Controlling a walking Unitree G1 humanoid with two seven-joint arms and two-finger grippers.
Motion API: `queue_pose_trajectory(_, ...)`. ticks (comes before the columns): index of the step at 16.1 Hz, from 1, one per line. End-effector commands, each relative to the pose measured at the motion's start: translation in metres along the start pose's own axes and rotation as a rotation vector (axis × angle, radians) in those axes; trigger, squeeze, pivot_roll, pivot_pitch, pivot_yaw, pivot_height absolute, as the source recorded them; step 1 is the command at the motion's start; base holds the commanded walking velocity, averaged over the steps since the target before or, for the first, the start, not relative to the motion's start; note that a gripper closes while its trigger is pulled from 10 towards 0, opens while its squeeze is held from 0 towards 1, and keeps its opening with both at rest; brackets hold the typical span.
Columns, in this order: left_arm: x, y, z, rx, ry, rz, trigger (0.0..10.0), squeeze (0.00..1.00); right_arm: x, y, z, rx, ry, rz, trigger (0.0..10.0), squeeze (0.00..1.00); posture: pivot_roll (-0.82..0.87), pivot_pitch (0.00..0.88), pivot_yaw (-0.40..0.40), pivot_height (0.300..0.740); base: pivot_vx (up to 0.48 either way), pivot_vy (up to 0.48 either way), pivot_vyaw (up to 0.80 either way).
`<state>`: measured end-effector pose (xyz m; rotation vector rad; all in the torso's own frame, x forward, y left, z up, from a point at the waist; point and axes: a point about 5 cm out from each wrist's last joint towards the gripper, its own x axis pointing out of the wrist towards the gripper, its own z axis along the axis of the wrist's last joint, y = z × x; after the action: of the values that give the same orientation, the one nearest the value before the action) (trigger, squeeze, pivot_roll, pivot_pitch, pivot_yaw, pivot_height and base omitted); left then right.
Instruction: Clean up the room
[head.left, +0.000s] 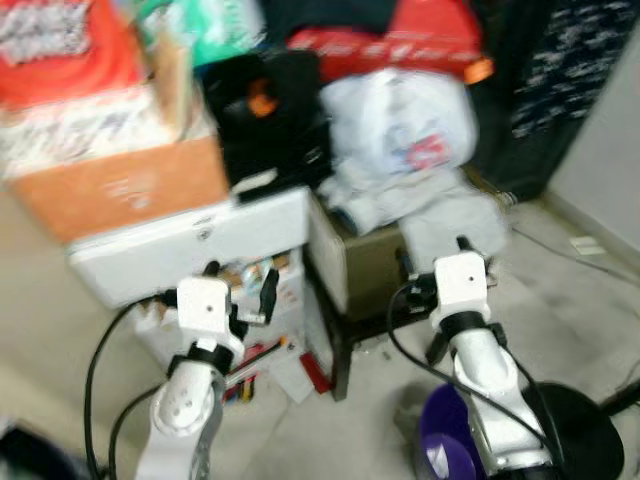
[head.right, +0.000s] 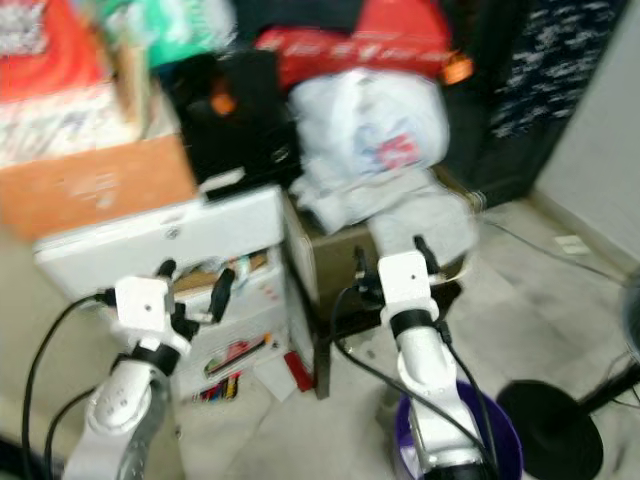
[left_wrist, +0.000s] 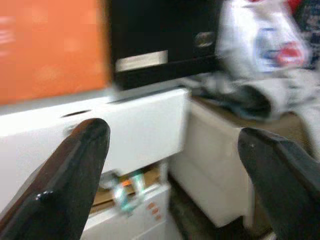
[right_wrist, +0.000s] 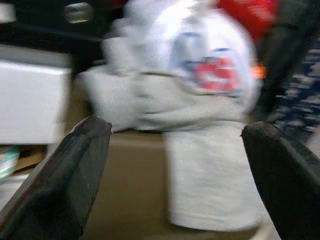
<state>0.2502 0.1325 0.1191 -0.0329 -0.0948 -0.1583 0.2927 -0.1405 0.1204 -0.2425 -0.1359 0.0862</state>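
Both head views are blurred. The left claw (head.left: 240, 282) sits at lower left of the frame, fingers spread and empty, in front of a white chest of drawers with colourful items showing in an open drawer below the top one. The right claw (head.left: 433, 262) sits right of centre, fingers also spread and holding nothing, just before a grey cloth (head.left: 455, 222) that drapes over the front edge of a brown box (head.left: 365, 265). On that cloth, at upper centre, rests a white bag (head.left: 400, 120) with a red and blue print. A black case (head.left: 265, 115) stands left of the bag, and an orange box (head.left: 110, 185) is at the left, above the white chest of drawers. A purple bin (head.left: 445, 440) shows at the bottom right, beside a black round base (head.left: 590, 430) on the floor (head.left: 560, 300).
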Motion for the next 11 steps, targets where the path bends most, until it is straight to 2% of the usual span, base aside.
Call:
queue_pose_trajectory(1, -0.0014, 0.0021, 0.0002, 0.014, 0.011, 0.009, 10.0, 0.0, 0.0007, 0.0039, 0.004, 0.006, -0.009, 0.018, 10.0, 0.0, -0.1, 0.104, -0.008, 0.74, 0.0, 0.0, 0.8)
queue_pose_trajectory(4, -0.0007, -0.0033, 0.0015, 0.019, 0.011, -0.02, 10.0, 0.0, 0.0001, 0.0025, 0.0044, 0.003, -0.008, 0.015, 10.0, 0.0, -0.11, 0.113, -0.003, 0.74, 0.0, 0.0, 0.8)
queue_pose_trajectory(11, 0.0002, -0.0052, 0.0026, 0.035, 0.015, -0.032, 10.0, 0.0, 0.0025, 0.0048, 0.0062, 0.006, -0.01, 0.017, 10.0, 0.0, -0.1, 0.114, -0.004, 0.74, 0.0, 0.0, 0.8)
